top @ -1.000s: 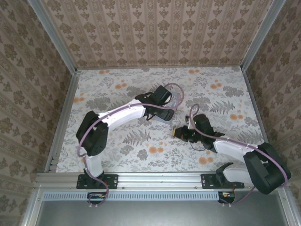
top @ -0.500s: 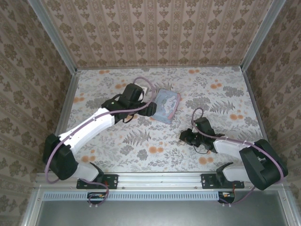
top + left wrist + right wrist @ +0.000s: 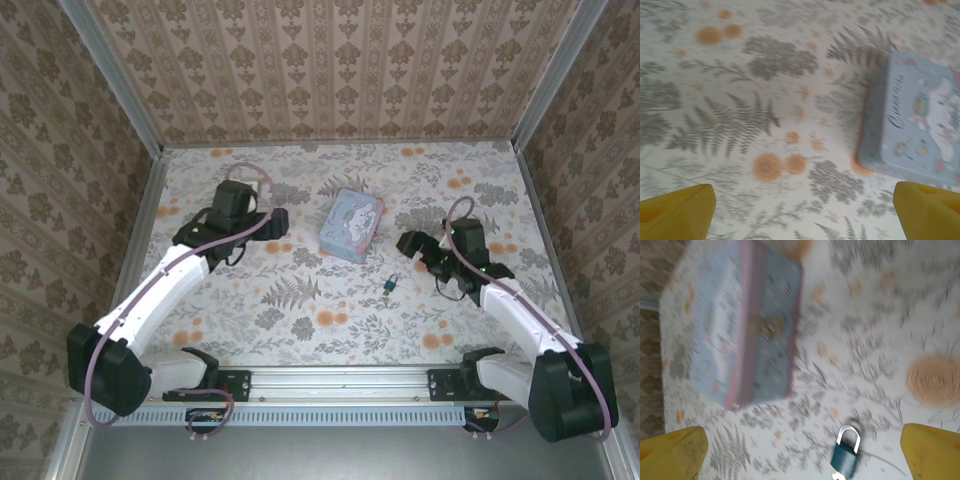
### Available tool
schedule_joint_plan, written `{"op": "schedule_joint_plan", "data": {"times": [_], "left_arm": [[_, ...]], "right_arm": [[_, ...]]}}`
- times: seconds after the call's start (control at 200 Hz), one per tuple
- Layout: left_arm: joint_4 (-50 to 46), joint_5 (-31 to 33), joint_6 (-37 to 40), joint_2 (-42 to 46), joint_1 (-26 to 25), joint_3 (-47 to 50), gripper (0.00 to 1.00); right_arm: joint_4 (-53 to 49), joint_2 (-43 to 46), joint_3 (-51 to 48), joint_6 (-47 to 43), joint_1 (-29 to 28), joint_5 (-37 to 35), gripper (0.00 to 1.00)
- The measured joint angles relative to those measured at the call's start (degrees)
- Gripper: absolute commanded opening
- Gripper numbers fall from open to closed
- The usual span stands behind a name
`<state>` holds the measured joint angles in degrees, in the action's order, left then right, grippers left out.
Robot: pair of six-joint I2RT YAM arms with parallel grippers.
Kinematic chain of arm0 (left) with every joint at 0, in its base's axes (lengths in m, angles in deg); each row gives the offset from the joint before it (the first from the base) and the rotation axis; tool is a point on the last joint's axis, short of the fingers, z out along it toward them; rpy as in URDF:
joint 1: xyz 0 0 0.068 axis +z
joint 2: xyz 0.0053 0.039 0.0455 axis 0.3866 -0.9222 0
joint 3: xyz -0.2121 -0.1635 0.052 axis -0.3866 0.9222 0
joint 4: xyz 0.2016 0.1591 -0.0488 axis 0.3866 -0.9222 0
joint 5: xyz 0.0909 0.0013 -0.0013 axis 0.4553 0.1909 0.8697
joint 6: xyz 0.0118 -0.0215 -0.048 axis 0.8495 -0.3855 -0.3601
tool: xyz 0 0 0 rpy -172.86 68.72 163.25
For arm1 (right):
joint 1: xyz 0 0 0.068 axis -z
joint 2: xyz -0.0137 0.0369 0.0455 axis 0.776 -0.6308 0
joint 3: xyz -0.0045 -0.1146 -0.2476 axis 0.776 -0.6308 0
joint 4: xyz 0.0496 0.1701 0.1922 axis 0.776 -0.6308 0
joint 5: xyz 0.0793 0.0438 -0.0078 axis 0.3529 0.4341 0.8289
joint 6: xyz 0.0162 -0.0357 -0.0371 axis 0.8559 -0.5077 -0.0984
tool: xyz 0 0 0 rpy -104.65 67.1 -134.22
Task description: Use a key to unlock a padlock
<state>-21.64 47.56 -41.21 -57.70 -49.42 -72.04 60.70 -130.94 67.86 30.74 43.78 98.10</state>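
Teal padlock near spread right fingers, untouched

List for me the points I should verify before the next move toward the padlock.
1. The padlock lies free on the table: ok.
2. The right gripper is open and empty: ok.
3. The left gripper is open and empty: ok.
4. The tin lies apart from the padlock: ok.
5. The key is located: cannot tell, the right wrist picture is blurred.
6. The padlock's loop is shut: cannot tell.
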Motion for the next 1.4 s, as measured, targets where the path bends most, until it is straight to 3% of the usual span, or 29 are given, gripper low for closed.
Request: {"op": "schedule_joint_plan", "data": {"times": [0.135,0.29,0.485,0.66,0.895,1.065,1.165,1.4], "left_arm": [[5.2,5.2,1.6,3.8,5.5,5.0,1.00],[14.5,11.8,7.0,5.9,7.3,12.3,1.00],[26.2,15.3,14.2,3.4,13.0,18.2,1.00],[36.4,13.8,17.2,2.1,22.3,25.6,1.00],[51.5,9.6,20.3,-5.2,24.0,33.3,1.00],[67.3,6.8,22.7,-14.4,23.9,37.2,1.00],[71.1,4.5,23.9,-19.1,23.9,37.5,1.00],[72.6,-0.7,24.2,-19.4,25.6,35.8,1.00]], "right_arm": [[-4.6,1.3,7.6,-3.3,1.5,-7.0,1.00],[-2.8,2.8,8.8,-11.5,1.7,-19.4,1.00],[14.2,1.8,-1.0,-24.7,1.7,-32.7,1.00],[29.7,-7.7,-8.0,-32.9,1.7,-38.9,1.00],[45.8,-17.9,-11.1,-36.2,1.9,-39.6,1.00],[61.8,-25.7,-16.5,-39.1,2.8,-34.4,1.00],[62.2,-27.0,-16.8,-40.7,2.9,-30.4,0.99],[61.4,-26.9,-11.8,-40.2,6.4,-25.4,1.00]]}}
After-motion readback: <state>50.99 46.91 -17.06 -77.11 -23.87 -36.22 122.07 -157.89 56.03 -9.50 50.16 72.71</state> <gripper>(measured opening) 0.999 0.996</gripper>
